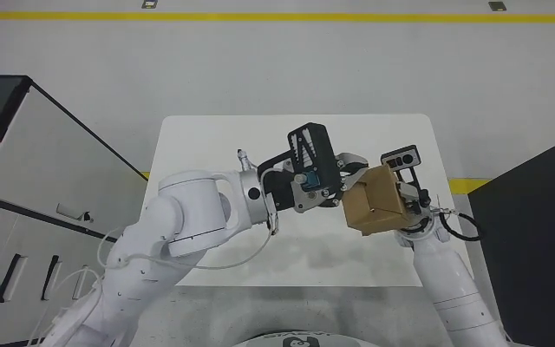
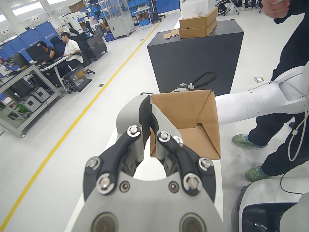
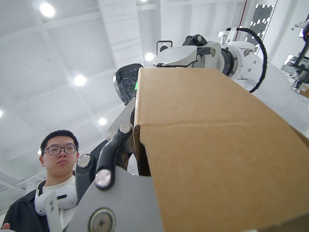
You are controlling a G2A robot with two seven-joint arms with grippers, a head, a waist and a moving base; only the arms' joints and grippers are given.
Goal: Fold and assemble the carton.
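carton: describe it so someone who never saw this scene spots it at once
Look at the white table from above. Over its right part, the left gripper pinches a brown cardboard carton. It is the only brown, boxy thing over that table.

Tabletop (image 1: 208, 143): white, rectangular, rounded corners
Stands on: pale grey floor (image 1: 277, 69), yellow line (image 1: 260, 16) well beyond its far edge

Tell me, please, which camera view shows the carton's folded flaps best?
The left wrist view: the carton turns its folded flaps to that camera. The top view shows its outer walls; the right wrist view, plain outer cardboard close up.
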